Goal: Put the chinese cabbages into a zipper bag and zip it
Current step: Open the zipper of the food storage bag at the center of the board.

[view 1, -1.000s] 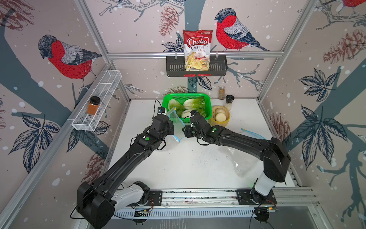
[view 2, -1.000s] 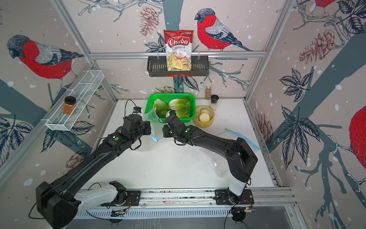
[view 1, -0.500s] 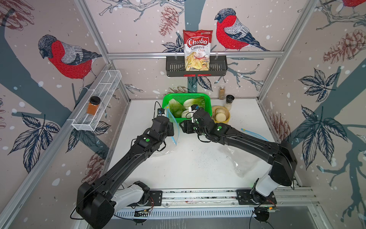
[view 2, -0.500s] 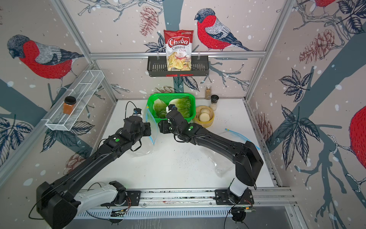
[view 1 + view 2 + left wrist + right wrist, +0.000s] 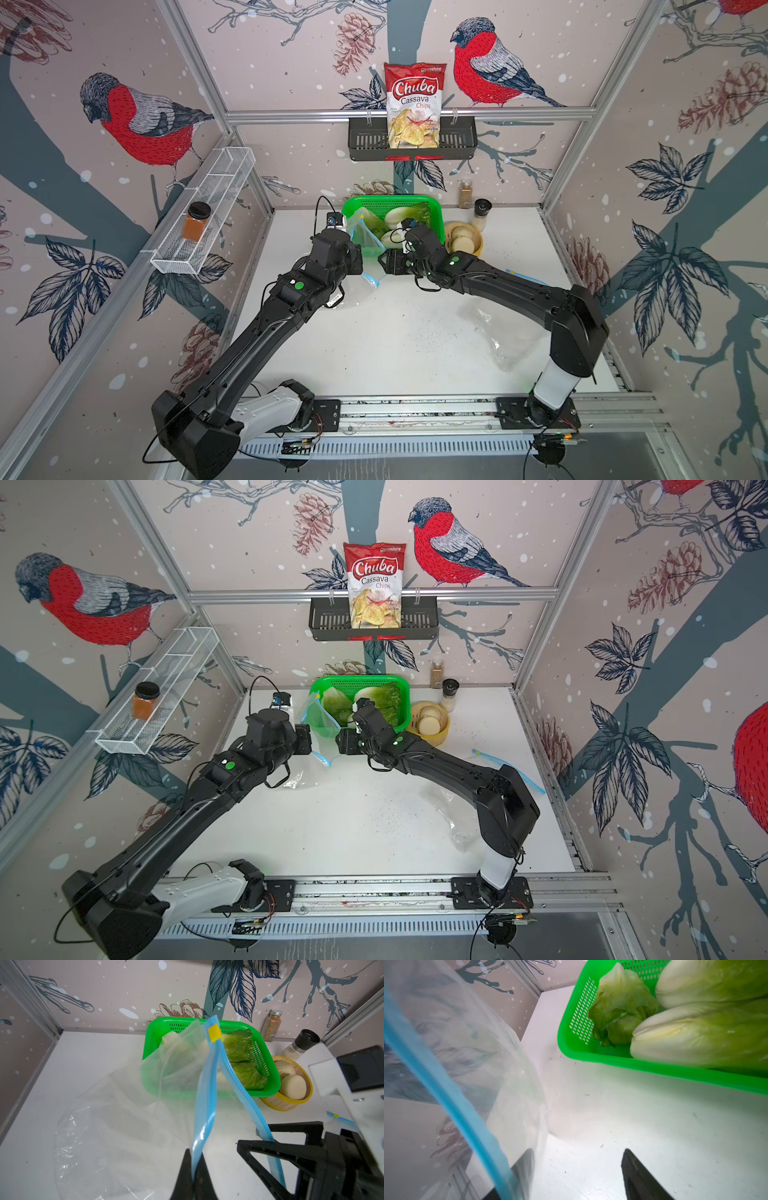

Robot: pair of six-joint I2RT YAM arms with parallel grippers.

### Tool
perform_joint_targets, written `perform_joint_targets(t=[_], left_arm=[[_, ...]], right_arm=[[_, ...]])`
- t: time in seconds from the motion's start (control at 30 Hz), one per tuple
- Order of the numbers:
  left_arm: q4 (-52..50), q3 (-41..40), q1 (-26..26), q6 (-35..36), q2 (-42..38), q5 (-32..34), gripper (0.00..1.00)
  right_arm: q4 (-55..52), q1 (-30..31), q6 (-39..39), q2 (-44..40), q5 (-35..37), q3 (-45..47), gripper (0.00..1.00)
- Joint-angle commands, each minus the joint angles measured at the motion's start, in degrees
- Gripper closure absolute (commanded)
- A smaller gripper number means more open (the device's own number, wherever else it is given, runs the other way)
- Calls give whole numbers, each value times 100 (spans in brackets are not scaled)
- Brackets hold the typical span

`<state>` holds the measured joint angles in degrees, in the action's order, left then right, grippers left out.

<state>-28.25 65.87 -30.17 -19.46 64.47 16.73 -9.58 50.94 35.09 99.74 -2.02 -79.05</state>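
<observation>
Both at zipper bag (image 5: 128, 1115) mouth: left gripper (image 5: 195, 1152) pinching its blue edge; right gripper (image 5: 577, 1151) spread wider than before.

— How many do we count?
— We count three chinese cabbages (image 5: 695, 1036), one green basket (image 5: 386, 202), two zipper bags (image 5: 204, 1088).
— And at twelve o'clock?
— One chips bag (image 5: 413, 108), two spice bottles (image 5: 465, 193).

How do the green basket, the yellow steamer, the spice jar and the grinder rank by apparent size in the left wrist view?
1. green basket
2. yellow steamer
3. grinder
4. spice jar
</observation>
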Motion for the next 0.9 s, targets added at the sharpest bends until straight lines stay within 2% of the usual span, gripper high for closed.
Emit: perform_joint_targets(t=[0.0,0.17,0.4,0.67,0.87], left_arm=[[-516,128,21,181,60,159,100],[-355,-113,55,88,35,128,100],[-280,-306,82,-75,-129,279,99],[-5,-497,95,-36,-76,165,98],[90,-590,139,-53,-25,170,98]], right_arm=[[359,2,250,-19,-257,125,32],[407,11,340,133,-360,171,32],[206,-130,213,49,166,249,32],[138,-39,50,164,-31,14,31],[219,12,-149,-240,-169,-97,27]])
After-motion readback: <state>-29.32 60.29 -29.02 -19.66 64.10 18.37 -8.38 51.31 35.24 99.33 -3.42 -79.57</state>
